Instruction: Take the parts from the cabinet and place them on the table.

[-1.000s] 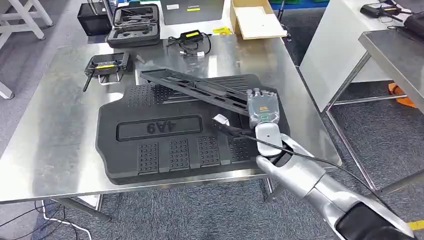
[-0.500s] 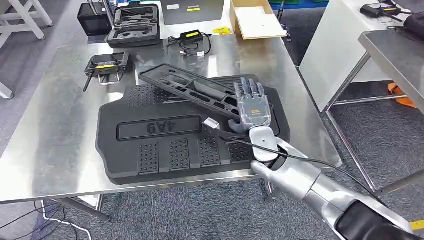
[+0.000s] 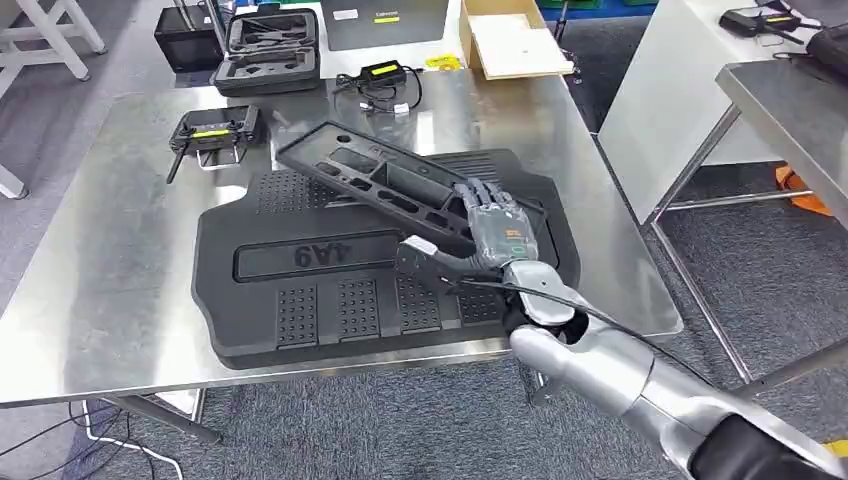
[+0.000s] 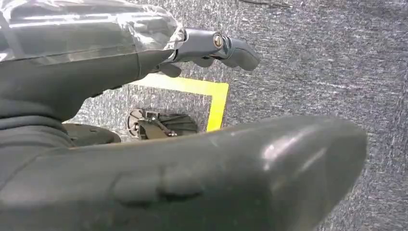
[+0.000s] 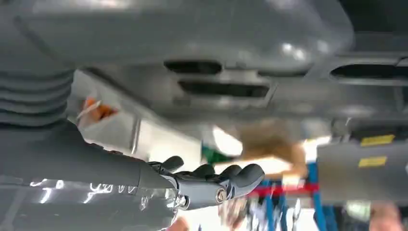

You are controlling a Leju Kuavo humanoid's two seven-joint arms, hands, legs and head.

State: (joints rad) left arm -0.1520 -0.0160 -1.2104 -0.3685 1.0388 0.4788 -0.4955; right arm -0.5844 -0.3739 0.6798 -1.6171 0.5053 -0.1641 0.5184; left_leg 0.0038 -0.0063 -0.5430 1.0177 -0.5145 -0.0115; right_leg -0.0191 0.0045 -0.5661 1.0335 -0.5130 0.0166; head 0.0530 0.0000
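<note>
Head view: steel table (image 3: 120, 290) with large black floor mat (image 3: 330, 290) lying flat across its middle, embossed "6A4" panel facing up. Long black slotted tray (image 3: 385, 185) resting on top of mat, running diagonally from about 10 o'clock to about 4 o'clock, far end reaching past mat's far edge, slotted face tilted toward camera. Right hand (image 3: 497, 228) at tray's near end, at about 3 o'clock of mat; fingers (image 3: 485, 195) laid over tray's edge, thumb side underneath hidden. In contact with tray; cannot tell whether clamped on it or only resting. Right wrist view: dark fingers (image 5: 231, 175) lightly curled over grey slotted upper face of tray (image 5: 216, 72), close to it. Left wrist view: left hand (image 4: 216, 48) over grey carpet and a yellow floor line (image 4: 211, 94), fingers partly curled, nothing seen in them. On table at 11 o'clock of mat, a black handheld controller (image 3: 212, 130); at 12 o'clock, a black charger with cable (image 3: 385, 80); beyond those, an open black foam case (image 3: 270, 48) and a cardboard box (image 3: 510, 40).
</note>
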